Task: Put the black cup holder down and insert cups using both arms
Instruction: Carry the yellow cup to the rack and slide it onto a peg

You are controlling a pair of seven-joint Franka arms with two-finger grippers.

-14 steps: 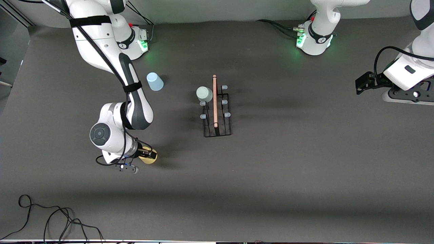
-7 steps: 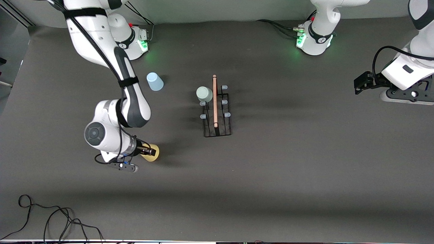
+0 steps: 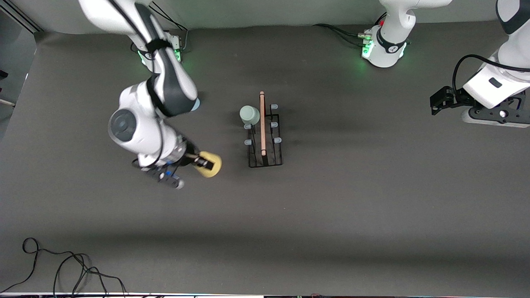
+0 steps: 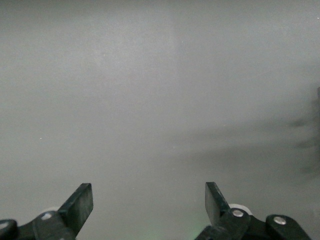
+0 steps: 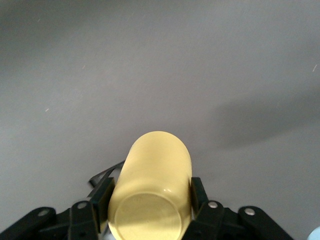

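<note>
Yellow plastic fills your right gripper (image 3: 203, 162): its 2 fingers (image 5: 102, 199) are clamped on the sides of the yellow cup (image 3: 210, 164), lifted off the grey table (image 3: 372, 207) and held over the bare mat just beside the black cup holder (image 3: 265, 136), toward the right arm's end. The rack stands mid-table with its wooden rod handle (image 3: 262, 123) along the top. You have 1 pale green cup (image 3: 249, 114) seated on a peg at the rack's end farthest from the front camera. The light blue cup (image 3: 196, 104) shows only as a sliver past the right arm's forearm. Your left gripper (image 4: 149, 207) waits with fingers spread apart and holding nothing, well away from the rack at the left arm's end.
</note>
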